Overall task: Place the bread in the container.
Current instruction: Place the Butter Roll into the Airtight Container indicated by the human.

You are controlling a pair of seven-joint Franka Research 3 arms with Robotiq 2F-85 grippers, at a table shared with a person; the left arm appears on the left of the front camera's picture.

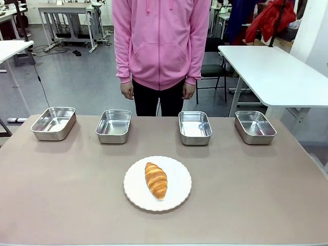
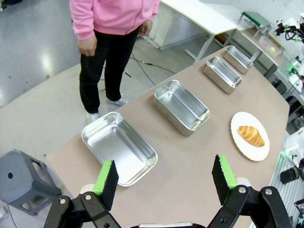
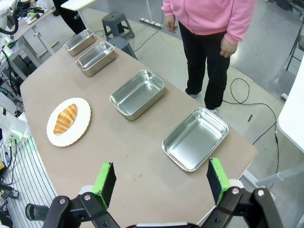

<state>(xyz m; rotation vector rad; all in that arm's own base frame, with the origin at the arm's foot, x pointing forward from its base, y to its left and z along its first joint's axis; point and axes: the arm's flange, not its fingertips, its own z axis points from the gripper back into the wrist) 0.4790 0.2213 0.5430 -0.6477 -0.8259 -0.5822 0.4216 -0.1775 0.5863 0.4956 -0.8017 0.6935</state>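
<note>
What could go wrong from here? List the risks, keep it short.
The four pans look alike, so the croissant may land in the wrong one. It lies on a plate; a grasp might crush it or shove the plate. The person stands close behind the pans; a far reach could come near them.

Finding: a laboratory or test workshop, not a dwelling. Beyond the brown rectangular work table (image 1: 266, 205) lies a glossy grey poured floor (image 1: 77, 82) crossed by loose black cables (image 1: 41, 82). White-topped benches on white metal legs (image 1: 271, 72) stand behind that table. A grey plastic step stool (image 2: 21, 183) sits off the table's left end.
</note>
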